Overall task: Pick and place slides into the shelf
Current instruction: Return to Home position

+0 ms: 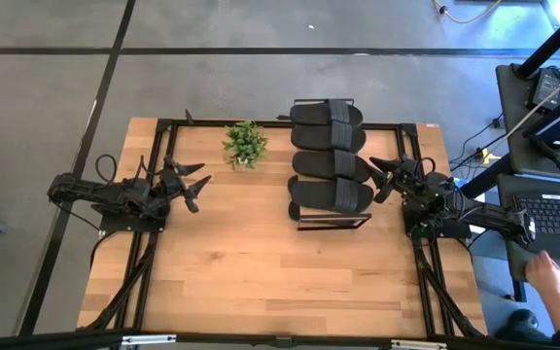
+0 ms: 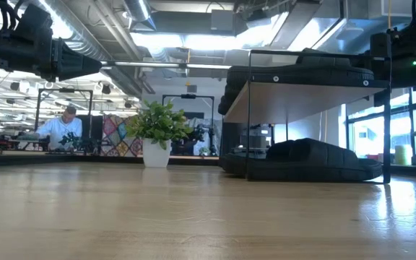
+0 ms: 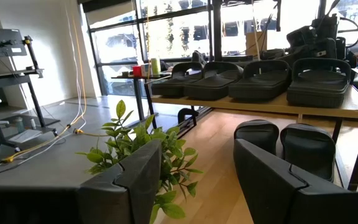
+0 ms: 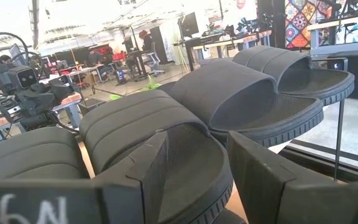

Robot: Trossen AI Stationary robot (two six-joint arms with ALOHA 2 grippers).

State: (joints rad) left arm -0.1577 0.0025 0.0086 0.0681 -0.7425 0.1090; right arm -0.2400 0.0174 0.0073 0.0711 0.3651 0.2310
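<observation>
Several black slides lie side by side on the shelf's wood top, seen also in the left wrist view and close up in the right wrist view. Two more slides rest soles down on the table under the shelf. My right gripper is open just off the shelf's right end, level with the nearer slides. My left gripper is open at the table's left, well away from the shelf.
A small potted plant stands near the far edge, between my left gripper and the shelf. Bare tabletop lies on the near side. A person's hand shows beyond the right edge, beside a keyboard desk.
</observation>
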